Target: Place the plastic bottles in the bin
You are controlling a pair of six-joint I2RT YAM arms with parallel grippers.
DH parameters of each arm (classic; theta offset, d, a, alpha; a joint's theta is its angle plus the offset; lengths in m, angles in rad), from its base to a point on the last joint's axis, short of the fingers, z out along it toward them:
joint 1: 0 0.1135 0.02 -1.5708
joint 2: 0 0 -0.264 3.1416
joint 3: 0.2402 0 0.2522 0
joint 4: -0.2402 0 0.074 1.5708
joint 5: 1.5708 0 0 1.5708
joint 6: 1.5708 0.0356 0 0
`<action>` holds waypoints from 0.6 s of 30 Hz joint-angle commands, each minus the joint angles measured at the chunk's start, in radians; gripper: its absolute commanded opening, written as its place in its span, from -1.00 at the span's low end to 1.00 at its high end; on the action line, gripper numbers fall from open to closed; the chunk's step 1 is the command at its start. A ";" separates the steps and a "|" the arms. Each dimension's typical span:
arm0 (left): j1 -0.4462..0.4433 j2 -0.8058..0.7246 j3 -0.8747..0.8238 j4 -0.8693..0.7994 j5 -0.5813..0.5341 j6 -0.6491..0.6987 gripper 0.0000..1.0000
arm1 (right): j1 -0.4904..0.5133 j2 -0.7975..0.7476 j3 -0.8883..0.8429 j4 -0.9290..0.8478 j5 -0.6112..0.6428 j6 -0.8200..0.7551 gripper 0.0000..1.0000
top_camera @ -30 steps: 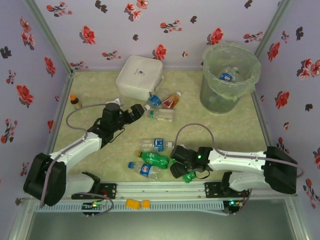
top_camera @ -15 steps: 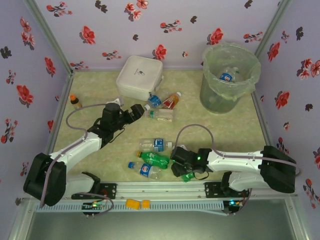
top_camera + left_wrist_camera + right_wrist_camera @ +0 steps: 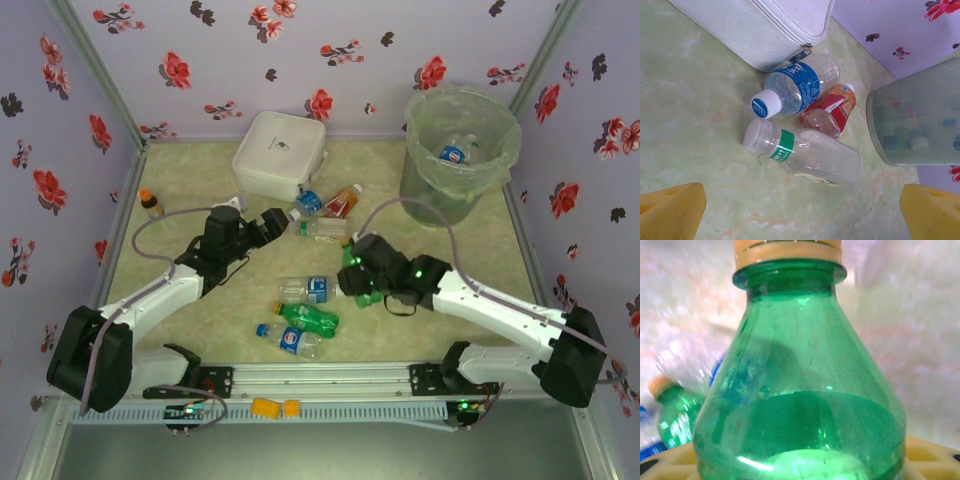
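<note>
Right gripper (image 3: 357, 278) noted clamped on a green bottle (image 3: 800, 390); the bottle's shoulder is seen pinched between the cream pads (image 3: 932, 452) in the wrist view, with its neck and tan cap pointing away from the camera. The pair is placed over the middle of the table (image 3: 200, 180), well apart from the bin (image 3: 430, 195), which stands in the far right corner. One blue-labelled bottle (image 3: 455, 153) is seen lying inside the bin's clear liner. Left gripper (image 3: 272, 222) recorded with jaws spread wide and nothing between them; its yellow fingertips (image 3: 670, 212) are seen at the lower corners of the wrist view. Just ahead of it three bottles are clustered: a clear bottle with a blue label and white cap (image 3: 795, 90), touching the white zippered case (image 3: 755, 25); a red-labelled bottle (image 3: 830, 110) beside it; and a clear bottle with a green band (image 3: 805, 152) lying nearest the fingers. Three more are noted near the front edge: a clear blue-labelled one (image 3: 305, 289), a second green bottle (image 3: 308, 318), and a blue-capped bottle (image 3: 288, 340). A small brown bottle with an orange cap (image 3: 150, 203) is seen upright by the left wall.
</note>
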 commanded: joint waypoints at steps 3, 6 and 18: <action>-0.007 -0.005 -0.002 0.017 0.004 0.021 1.00 | -0.120 0.066 0.202 0.093 0.066 -0.160 -0.24; -0.007 -0.006 -0.004 0.014 0.003 0.031 1.00 | -0.202 0.117 0.318 0.124 0.055 -0.182 -0.25; -0.007 -0.031 0.010 -0.072 -0.025 0.132 1.00 | -0.595 0.297 0.717 0.081 0.011 -0.217 -0.24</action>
